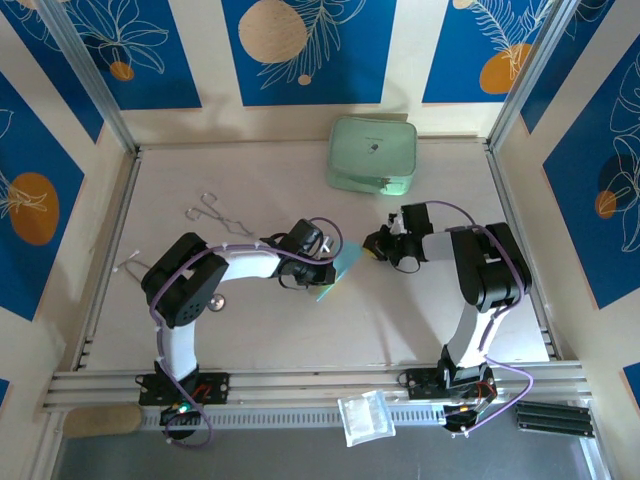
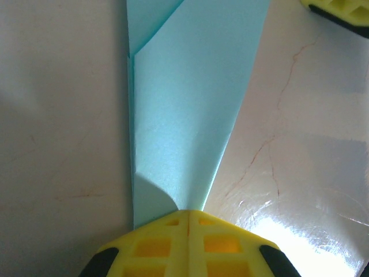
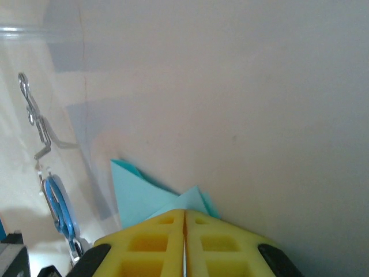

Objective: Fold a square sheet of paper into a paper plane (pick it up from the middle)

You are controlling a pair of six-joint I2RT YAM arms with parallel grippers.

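Sky-blue paper plane (image 2: 184, 115), folded into a narrow wedge, sits in the middle of the table (image 1: 300, 340), past a clear plastic bag (image 1: 365, 416) resting on the near rail between the 2 arm bases. The left end effector (image 2: 187, 214) has its yellow fingers closed flat together on the wedge's narrow end, and the paper fans away from the fingertips. An overlapping flap runs along one long edge. Pinching at the point probably pins the stacked layers so the folds cannot spring open.

Just beyond, the right end effector (image 3: 184, 212) faces the plane with its fingers slightly apart and no paper visible between them. In the left wrist view its tip lies beside the wide end, apart from the sheet. Held nearly closed like this, it probably serves as a blunt presser for the next crease rather than as a grasper.

Farther off, metal forceps (image 1: 215, 212) lie to the left. A mint-green case (image 1: 372, 153) stands at the far edge, well apart from the fold and seemingly parked out of the arms' way.
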